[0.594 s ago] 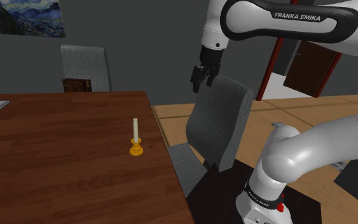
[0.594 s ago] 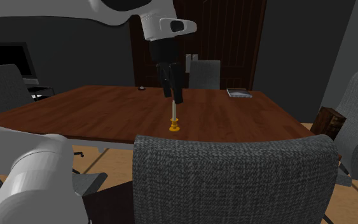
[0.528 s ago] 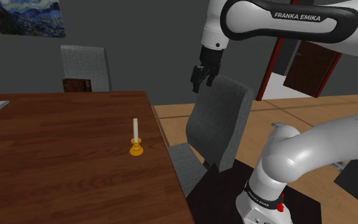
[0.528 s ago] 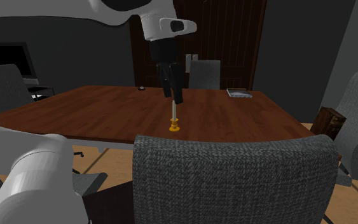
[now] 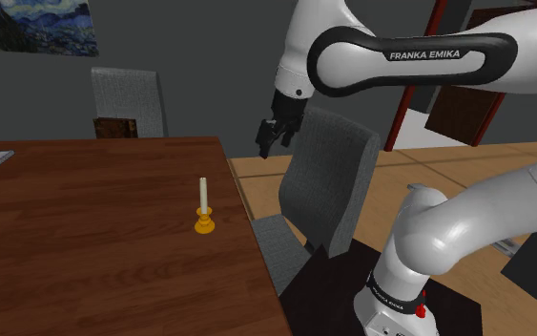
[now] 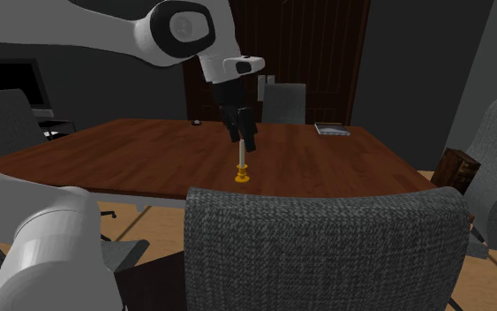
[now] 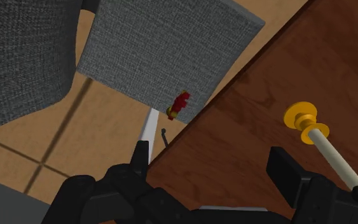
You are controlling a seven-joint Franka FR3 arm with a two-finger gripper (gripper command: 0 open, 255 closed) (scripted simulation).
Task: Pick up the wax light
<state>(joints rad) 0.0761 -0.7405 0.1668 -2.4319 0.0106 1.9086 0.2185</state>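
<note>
The wax light is a pale candle (image 5: 201, 195) standing upright in a small orange holder (image 5: 204, 226), near the right edge of the brown wooden table (image 5: 85, 248). It also shows past the foreground chair as the candle (image 6: 241, 159). My gripper (image 5: 267, 141) hangs open, above the candle and to its right in the shoulder view, over the table's edge by a grey chair. In the wrist view my gripper (image 7: 212, 170) stands open, with nothing between the fingers. The candle (image 7: 335, 158) and its holder (image 7: 303, 118) lie just outside the right finger (image 7: 287, 173).
A grey chair (image 5: 328, 181) stands close against the table's right edge, under the arm. A second grey chair (image 5: 128, 99) and a brown box (image 5: 116, 128) are behind the table. A book (image 6: 333, 130) lies at a far corner. A chair back (image 6: 326, 247) stands in the foreground.
The arm has swung to the shoulder view's left and a little down, bringing the gripper nearer the table's edge and the candle. The candle has not moved.
</note>
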